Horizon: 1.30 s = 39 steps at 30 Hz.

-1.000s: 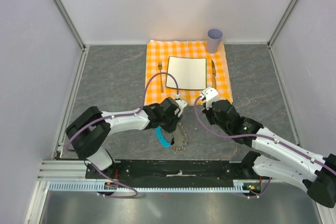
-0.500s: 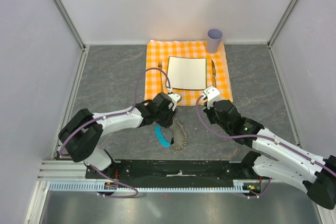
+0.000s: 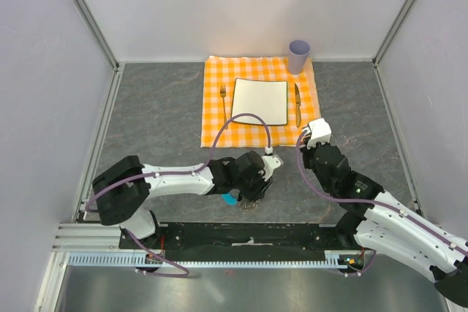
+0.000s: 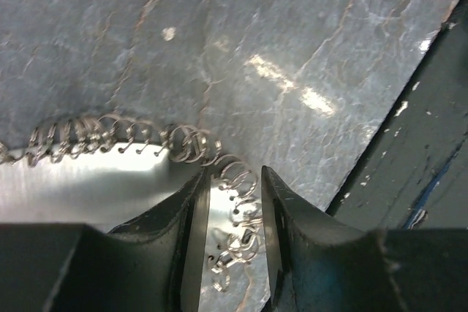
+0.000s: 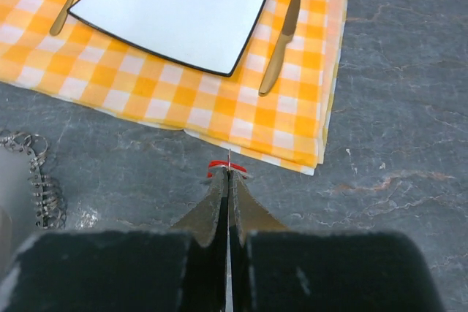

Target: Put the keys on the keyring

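Note:
The keyring (image 4: pixel 235 180) is a silvery run of small wire rings lying on the grey table. In the top view its blue tab (image 3: pixel 232 197) shows beside my left gripper (image 3: pixel 257 186), which covers most of the chain. My left gripper (image 4: pixel 232 173) is low over the table, open, with its jaws standing on either side of a stretch of the rings. My right gripper (image 5: pixel 228 174) is shut on a small key (image 5: pixel 228 166) with a red head, which pokes out past its tips. It hangs just short of the cloth's near corner. The keyring (image 5: pixel 40 180) lies far to its left.
An orange checked cloth (image 3: pixel 212 118) at the back holds a white square plate (image 3: pixel 260 101), a fork (image 3: pixel 223 100) and a knife (image 3: pixel 297 100). A lilac cup (image 3: pixel 298 55) stands at its far right corner. The black base rail (image 4: pixel 417 144) runs close to the keyring's near side.
My left gripper has moved right and toward the near edge, still over the keyring. My right gripper has moved right, still holding the key.

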Each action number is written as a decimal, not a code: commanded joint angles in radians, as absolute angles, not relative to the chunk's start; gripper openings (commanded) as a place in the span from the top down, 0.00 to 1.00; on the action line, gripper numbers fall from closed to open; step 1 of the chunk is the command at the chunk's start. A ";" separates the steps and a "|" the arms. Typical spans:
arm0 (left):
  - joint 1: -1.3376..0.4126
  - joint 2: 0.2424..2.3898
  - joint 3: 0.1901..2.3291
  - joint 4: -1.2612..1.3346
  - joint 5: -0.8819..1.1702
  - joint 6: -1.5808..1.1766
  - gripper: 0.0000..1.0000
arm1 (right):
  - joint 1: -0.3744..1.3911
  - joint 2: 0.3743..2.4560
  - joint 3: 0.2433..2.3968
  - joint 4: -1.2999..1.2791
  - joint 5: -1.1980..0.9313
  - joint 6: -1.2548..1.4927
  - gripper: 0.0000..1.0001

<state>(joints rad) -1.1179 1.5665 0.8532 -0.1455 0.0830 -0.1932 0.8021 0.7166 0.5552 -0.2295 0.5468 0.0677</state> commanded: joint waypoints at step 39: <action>-1.161 1.775 1.086 -0.302 -0.170 -0.167 0.68 | 0.799 0.710 0.546 -0.183 0.584 0.084 1.00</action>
<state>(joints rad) -1.1587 1.7641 1.0492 -0.2771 -0.1303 -0.1917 0.8009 0.7090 0.5499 -0.2218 0.5812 0.0822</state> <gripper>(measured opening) 0.323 0.007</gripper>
